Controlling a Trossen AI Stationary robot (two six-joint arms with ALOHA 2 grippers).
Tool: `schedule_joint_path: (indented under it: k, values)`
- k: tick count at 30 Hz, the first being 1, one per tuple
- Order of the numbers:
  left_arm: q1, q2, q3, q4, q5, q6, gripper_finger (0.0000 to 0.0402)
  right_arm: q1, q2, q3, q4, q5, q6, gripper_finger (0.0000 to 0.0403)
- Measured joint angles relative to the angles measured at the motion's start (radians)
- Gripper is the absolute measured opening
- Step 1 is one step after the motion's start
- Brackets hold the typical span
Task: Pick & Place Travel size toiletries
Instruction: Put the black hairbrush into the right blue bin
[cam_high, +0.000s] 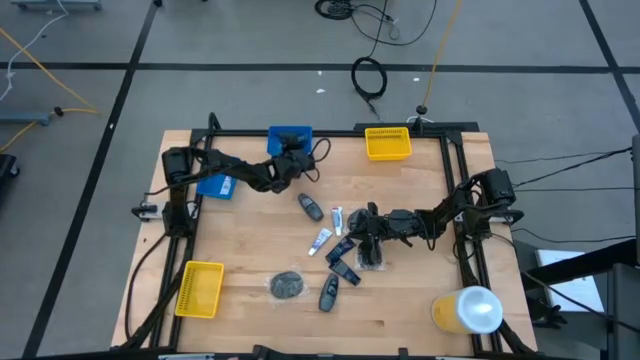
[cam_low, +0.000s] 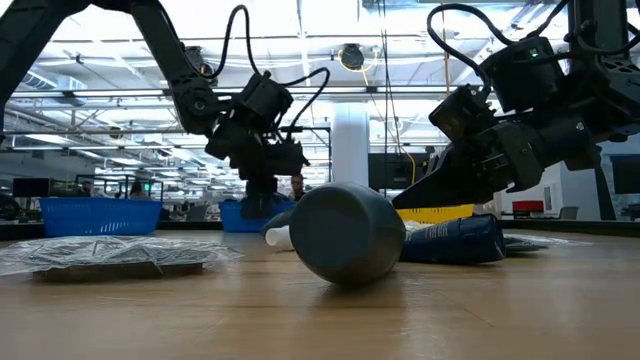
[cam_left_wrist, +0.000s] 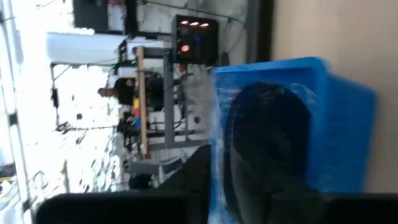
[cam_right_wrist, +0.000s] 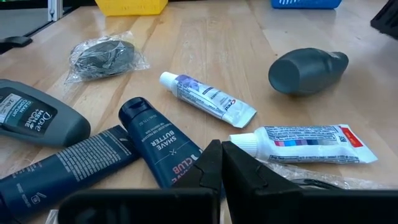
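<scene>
The grey bottle (cam_low: 345, 232) lies closest to me, my right gripper (cam_high: 368, 238) pressed together over the tubes, my left gripper slightly open over the blue bin (cam_high: 290, 134).

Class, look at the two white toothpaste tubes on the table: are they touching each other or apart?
Apart. The right wrist view shows bare wood between the smaller toothpaste tube and the larger toothpaste tube; the high view agrees.
</scene>
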Motion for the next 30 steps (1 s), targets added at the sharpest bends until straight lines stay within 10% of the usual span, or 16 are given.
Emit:
schedule_joint_path:
  k: [14, 24, 30]
  values:
    - [0.005, -0.192, 0.000, -0.257, 0.144, -0.193, 0.0223, 0.000, 0.000, 0.000, -0.001, 0.000, 0.000, 0.0000]
    - [0.151, -0.306, 0.000, -0.384, 0.664, -0.648, 0.0090, 0.000, 0.000, 0.000, 0.000, 0.000, 0.010, 0.0000]
    - [0.229, -0.293, -0.001, -0.406, 0.703, -0.749, 0.0011, 0.000, 0.000, 0.000, 0.000, 0.001, 0.011, 0.0000]
